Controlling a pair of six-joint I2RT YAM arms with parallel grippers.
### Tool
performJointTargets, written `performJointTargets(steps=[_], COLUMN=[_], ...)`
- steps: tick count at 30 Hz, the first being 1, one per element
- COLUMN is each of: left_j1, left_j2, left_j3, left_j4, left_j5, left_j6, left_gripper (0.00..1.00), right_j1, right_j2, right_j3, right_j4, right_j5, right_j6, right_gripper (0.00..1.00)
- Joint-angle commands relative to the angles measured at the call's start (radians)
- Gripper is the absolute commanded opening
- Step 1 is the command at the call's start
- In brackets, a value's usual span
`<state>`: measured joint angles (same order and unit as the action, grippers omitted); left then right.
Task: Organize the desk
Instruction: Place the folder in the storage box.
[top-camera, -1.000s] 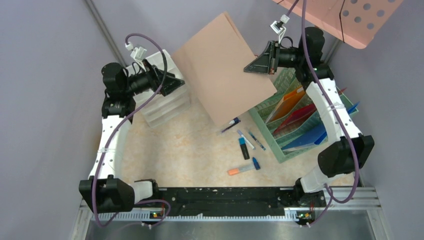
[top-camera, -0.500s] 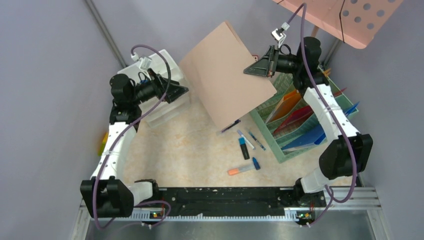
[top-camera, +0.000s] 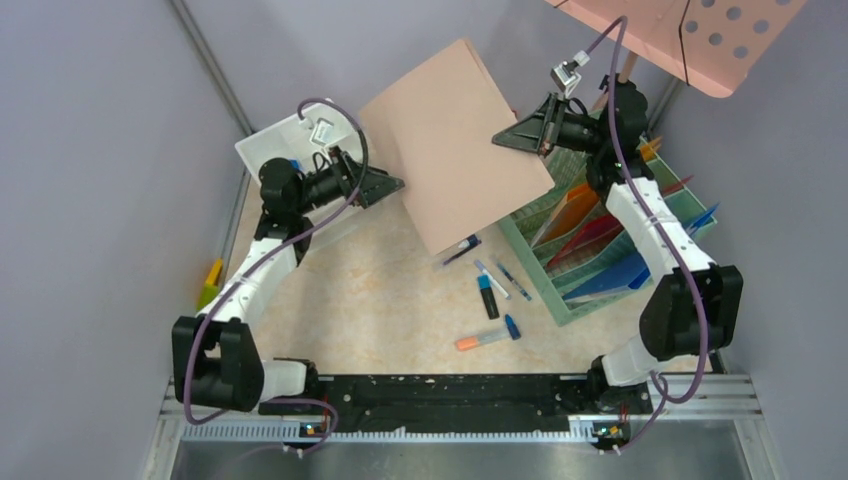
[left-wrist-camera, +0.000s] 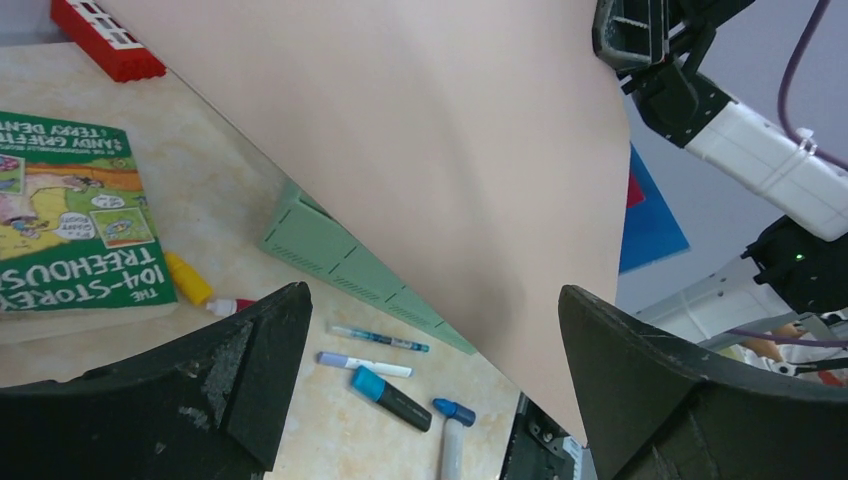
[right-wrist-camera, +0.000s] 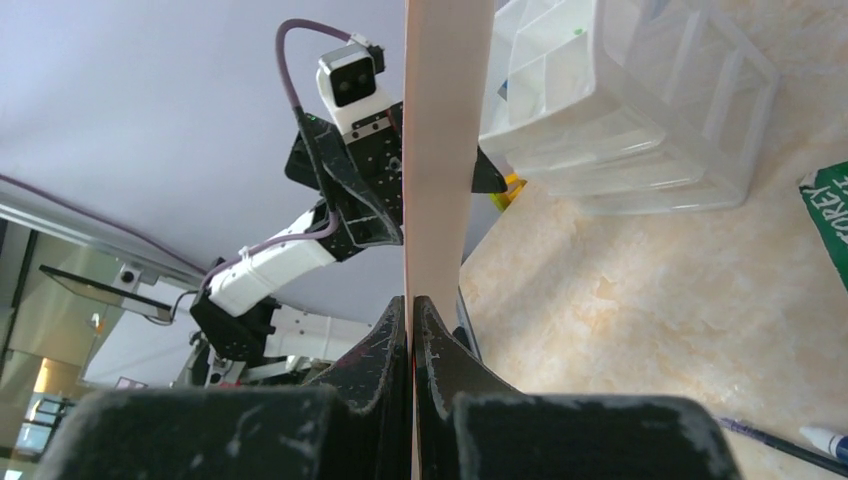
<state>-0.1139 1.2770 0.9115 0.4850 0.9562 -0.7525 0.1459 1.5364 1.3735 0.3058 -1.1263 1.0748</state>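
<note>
1. While aloft above the counter (top-camera: 370, 300), left of the file rack (top-camera: 600, 240), pinched the folder (top-camera: 455, 140) in closed right fingers (right-wrist-camera: 398, 345), left fingers (top-camera: 385, 186) spread empty.
2. Needed steadying, then upright alignment over a rack slot.

- worktop (top-camera: 380, 300): smooth, with beige marble-look mottling and a faint sheen.
- folder (top-camera: 455, 140): plain pinkish-tan card, matt and smooth.
- drawer unit (right-wrist-camera: 640, 120): translucent white plastic, glossy.
- file rack (left-wrist-camera: 320, 240): green perforated wall, matt.
- book (left-wrist-camera: 70, 230): glossy printed paper cover.
- left gripper (left-wrist-camera: 428, 300) fingers (left-wrist-camera: 240, 380): black and matt, scuffed pale along the edges.
- rail (top-camera: 450, 390): black, flecked with white scratches.
- metal sheet (top-camera: 450, 455): bare, silvery, dull brushed finish.
</note>
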Motion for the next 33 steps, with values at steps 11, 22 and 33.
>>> performJointTargets(steps=[11,22,33], left_j1=[-0.082,-0.122,-0.113], left_j2=[0.243,0.246,0.182], left_j3=[0.056,0.09,0.098], left_j4=[0.791,0.775,0.613], left_j5=[-0.006,0.012,0.033], left_j6=[-0.574,-0.567,-0.45], left_gripper=[0.84,0.48,0.0], right_j1=[-0.019,-0.022,-0.028], right_j2=[-0.083,-0.091,-0.11], right_j3=[-0.082,-0.12,-0.112], right_j4=[0.208,0.188,0.143], right_j5=[0.009,0.018,0.011], right_j6=[0.108,0.076,0.005], right_gripper=[0.0,0.0,0.0])
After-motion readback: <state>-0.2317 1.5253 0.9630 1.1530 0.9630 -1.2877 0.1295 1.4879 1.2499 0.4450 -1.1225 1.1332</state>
